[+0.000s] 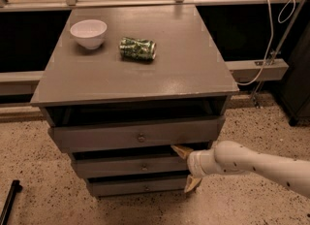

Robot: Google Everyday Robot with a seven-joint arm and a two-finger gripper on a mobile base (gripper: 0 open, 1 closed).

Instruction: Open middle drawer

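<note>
The grey cabinet (145, 81) has three stacked drawer fronts. The middle drawer (111, 167) has a small round knob (144, 168) at its centre, with a dark gap above its front. My gripper (187, 167) is at the right end of the middle drawer front. Its tan fingers are spread open, the upper fingertip (178, 150) at the drawer's top edge and the lower one (192, 184) down by the bottom drawer. It holds nothing. My white arm (261, 165) comes in from the right.
The wider top drawer front (97, 137) and the narrower bottom drawer front (126, 187) frame the middle one. A white bowl (88, 32) and a crushed green can (138, 48) lie on the cabinet top. A white cable (271, 49) hangs at the right. A black bar (9, 204) lies on the floor at the lower left.
</note>
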